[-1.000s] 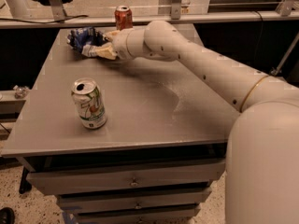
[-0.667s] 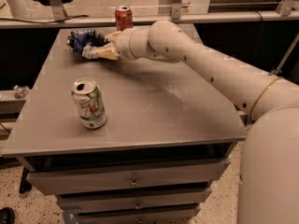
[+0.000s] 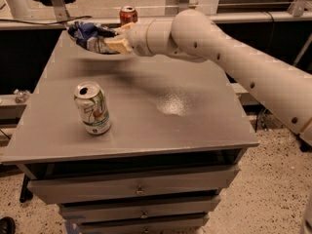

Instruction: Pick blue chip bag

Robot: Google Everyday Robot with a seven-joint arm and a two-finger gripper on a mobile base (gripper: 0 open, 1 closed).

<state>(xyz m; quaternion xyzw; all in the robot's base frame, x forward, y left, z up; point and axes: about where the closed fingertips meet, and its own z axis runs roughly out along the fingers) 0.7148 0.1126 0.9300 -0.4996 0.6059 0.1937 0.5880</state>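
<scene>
Blue crinkled foil, the chip bag [image 3: 88, 35] looks light, soft and slippery, hanging just clear of the tabletop [image 3: 195, 126] at its far left corner. The gripper [image 3: 116, 37] has its fingers [image 3: 118, 45] clamped on the bag's right edge, where a thick fold should slip least.

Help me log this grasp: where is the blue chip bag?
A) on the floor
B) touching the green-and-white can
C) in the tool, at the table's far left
C: the tool grips the blue chip bag over the table at its far left corner, its shadow showing beneath.
</scene>
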